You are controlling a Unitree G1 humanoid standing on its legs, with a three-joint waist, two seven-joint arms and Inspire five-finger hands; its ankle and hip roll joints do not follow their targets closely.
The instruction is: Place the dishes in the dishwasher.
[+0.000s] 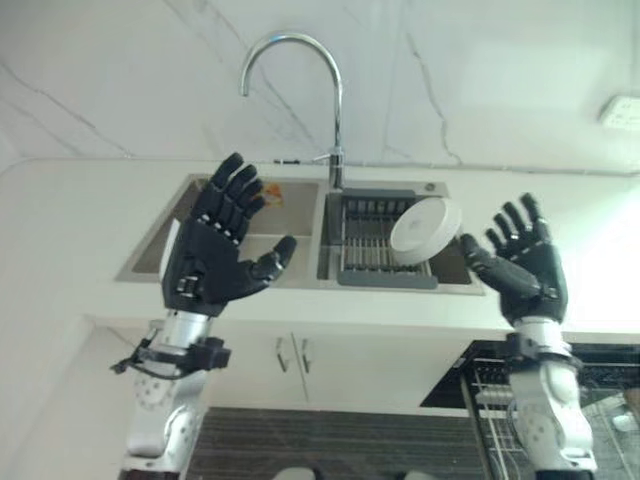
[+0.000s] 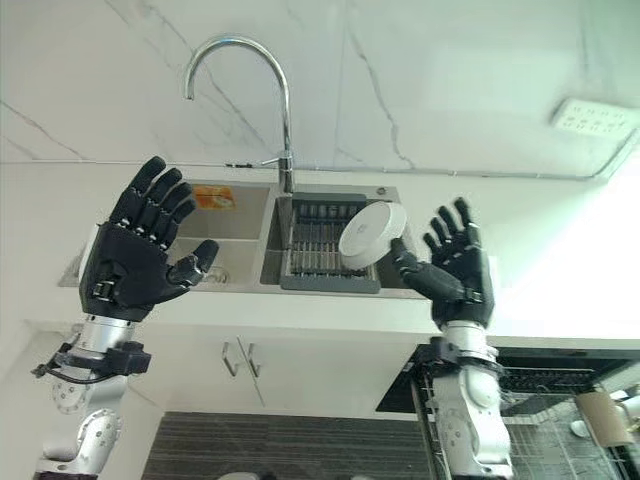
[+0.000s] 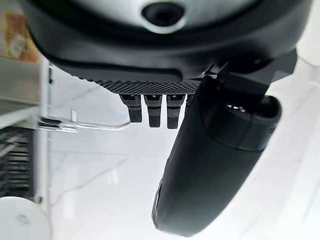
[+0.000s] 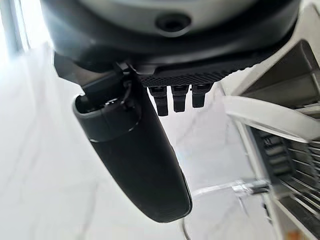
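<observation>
Both of my hands are raised in front of me with fingers spread straight and apart, holding nothing. My left hand point(image 1: 215, 250) hangs over the left part of the sink, palm turned inward, thumb angled out to the right; my right hand point(image 1: 525, 262) hangs at the right end of the sink, its thumb reaching left toward the plate. The white plate point(image 1: 425, 231) stands tilted on edge in a dark drying rack point(image 1: 372, 240) that sits in the right basin of the sink point(image 1: 150, 250); my right thumb is just beside the plate's right rim, and I cannot tell whether it touches. The left basin lies behind my left hand, and something small and orange point(image 2: 214, 197) sits at its far edge. A curved chrome tap point(image 1: 318, 90) rises from the far rim of the sink between the two basins, in front of a white marbled wall point(image 1: 480, 70) with a socket point(image 2: 588, 117) at the far right. The pale bench point(image 1: 70, 230) runs around the sink. Below its near edge are white cupboard doors with two slim handles point(image 1: 291, 353), and to the right of them, under my right arm, the dishwasher point(image 1: 480, 375) stands open with its wire rack point(image 2: 560, 430) pulled out; a cup point(image 2: 598, 418) rests in the rack at the right. In my right wrist view the plate's rim point(image 4: 270, 117) shows past my straight fingers point(image 4: 181, 96), above the rack's bars.
</observation>
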